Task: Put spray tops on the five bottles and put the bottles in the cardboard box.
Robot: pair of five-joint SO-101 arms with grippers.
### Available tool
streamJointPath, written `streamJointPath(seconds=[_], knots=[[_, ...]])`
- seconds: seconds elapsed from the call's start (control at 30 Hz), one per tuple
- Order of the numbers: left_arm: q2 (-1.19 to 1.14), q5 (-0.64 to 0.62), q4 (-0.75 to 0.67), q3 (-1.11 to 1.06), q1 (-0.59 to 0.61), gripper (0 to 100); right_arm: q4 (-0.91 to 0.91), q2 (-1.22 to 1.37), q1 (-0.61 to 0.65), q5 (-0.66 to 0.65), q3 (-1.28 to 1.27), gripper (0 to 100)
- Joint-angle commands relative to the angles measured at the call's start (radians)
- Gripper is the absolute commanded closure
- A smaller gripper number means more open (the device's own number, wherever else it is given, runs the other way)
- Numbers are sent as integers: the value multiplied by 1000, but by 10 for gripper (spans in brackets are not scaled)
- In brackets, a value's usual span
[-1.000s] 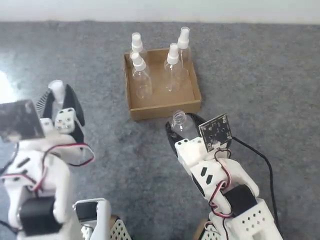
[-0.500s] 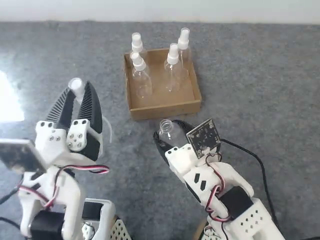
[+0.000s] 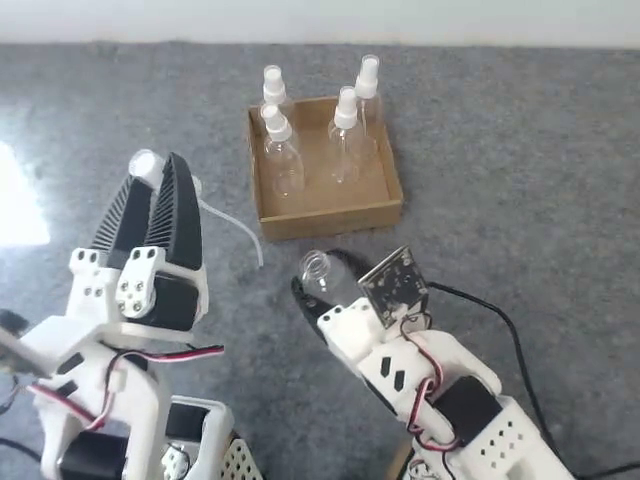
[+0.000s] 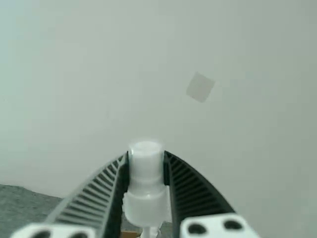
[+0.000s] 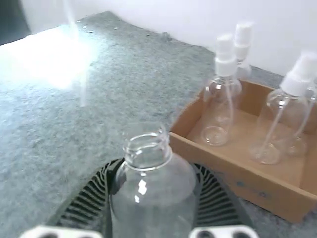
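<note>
Left gripper (image 3: 155,172) (image 4: 146,159) is raised over the left part of the grey surface (image 3: 520,150), jaws clamped on a white spray top (image 3: 143,162) (image 4: 145,181). The top sits nozzle-end up between the jaw tips, and its thin dip tube (image 3: 232,228) trails down toward the surface. Right gripper (image 3: 322,280) (image 5: 154,171) is just in front of the cardboard box (image 3: 325,218) (image 5: 257,191), jaws clamped on the body of a clear uncapped bottle (image 3: 314,268) (image 5: 151,188). That bottle's open neck is up and it tilts slightly; it is outside the box, near the front wall. Four capped bottles (image 3: 345,140) (image 5: 220,99) stand upright inside the box, two on each side. Spray top and open bottle are well apart, with bare surface between the arms.
</note>
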State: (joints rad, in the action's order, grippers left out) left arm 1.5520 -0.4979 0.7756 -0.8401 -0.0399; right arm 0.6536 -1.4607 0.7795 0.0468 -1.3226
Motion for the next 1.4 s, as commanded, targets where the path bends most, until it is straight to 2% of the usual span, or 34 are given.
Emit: streamJointPath(seconds=[0.0,0.13,0.37,0.47,0.83,1.03,1.37], knots=[[5,-43,-23,8,-6,966,-28,-27,56,-15,14,961],[5,-54,-23,7,0,966,-94,-27,101,-17,-18,961],[5,-86,-23,-8,-8,966,-400,-27,114,-18,-192,962],[11,-87,-21,-8,-8,966,-458,-27,114,-18,-222,963],[210,-34,-29,-116,-103,964,-460,-27,114,-18,-224,961],[218,-34,-72,-114,-101,964,-460,-18,114,-18,-229,964],[216,-34,-66,-143,-101,964,-467,-27,145,-18,-249,961]])
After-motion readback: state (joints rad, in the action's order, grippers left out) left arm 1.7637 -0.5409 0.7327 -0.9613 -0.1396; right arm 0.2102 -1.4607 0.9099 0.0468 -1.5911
